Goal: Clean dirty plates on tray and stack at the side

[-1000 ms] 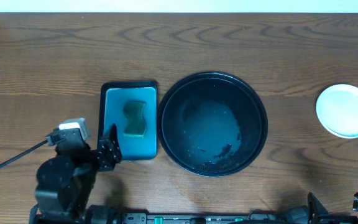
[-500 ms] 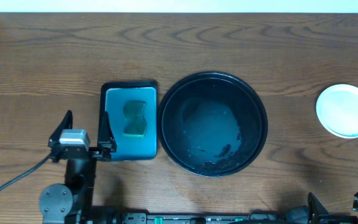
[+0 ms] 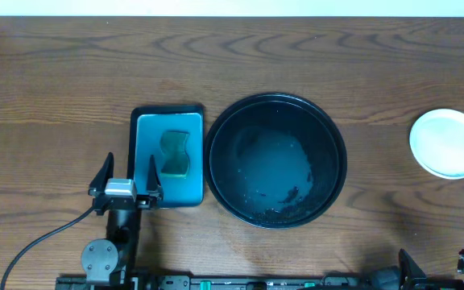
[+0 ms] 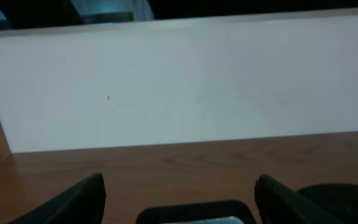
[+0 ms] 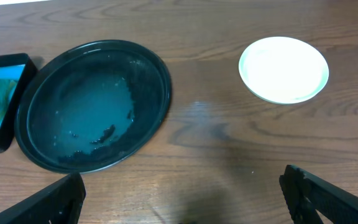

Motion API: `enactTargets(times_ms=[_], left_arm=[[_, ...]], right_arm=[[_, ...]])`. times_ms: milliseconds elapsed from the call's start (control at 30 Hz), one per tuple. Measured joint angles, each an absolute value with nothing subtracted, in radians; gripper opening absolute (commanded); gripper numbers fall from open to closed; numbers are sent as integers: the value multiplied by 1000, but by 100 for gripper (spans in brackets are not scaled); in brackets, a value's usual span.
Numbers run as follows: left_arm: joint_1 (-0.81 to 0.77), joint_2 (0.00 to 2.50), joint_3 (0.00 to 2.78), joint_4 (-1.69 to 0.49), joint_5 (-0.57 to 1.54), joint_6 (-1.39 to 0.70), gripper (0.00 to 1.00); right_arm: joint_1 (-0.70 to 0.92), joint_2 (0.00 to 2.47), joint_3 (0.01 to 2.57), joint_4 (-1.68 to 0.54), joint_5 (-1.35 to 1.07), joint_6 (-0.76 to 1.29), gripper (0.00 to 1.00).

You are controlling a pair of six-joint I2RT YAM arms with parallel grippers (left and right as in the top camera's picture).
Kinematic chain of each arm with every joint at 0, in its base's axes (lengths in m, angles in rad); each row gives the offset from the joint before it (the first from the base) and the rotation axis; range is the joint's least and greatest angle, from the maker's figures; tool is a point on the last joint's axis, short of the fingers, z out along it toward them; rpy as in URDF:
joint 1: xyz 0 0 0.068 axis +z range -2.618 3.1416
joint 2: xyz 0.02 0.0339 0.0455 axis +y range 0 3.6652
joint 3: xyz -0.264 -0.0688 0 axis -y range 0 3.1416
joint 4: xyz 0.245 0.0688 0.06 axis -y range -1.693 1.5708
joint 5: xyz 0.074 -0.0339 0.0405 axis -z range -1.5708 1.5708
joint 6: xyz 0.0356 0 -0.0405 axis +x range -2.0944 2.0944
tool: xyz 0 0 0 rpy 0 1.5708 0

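Risk: open left end effector (image 3: 126,176) could nudge the teal rectangular tray (image 3: 147,129) just ahead. A pale round plate rests ahead of the open right end effector (image 5: 185,208), off the large round black tray (image 3: 209,161).

No text I can read in any of my three views, no label, brand, number or sign legible, the tray (image 3: 240,129) unlettered, the plate (image 3: 449,142) at the side unlettered too.
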State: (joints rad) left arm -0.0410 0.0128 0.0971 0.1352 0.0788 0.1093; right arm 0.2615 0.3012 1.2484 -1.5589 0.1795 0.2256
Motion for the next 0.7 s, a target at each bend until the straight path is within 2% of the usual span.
enactTargets(times_ms=[200,367,700], left_arm=[[-41,12,28,142,80,109,77],[-41,13,10,-13,77,109,77],[-40,11,12,-19,72,109,78]], right_arm=[[262,301,1248,-1559,179,226,99],[262,302,1248,-1558,179,226,99],[262,302,1248,-1559,179,226,99]])
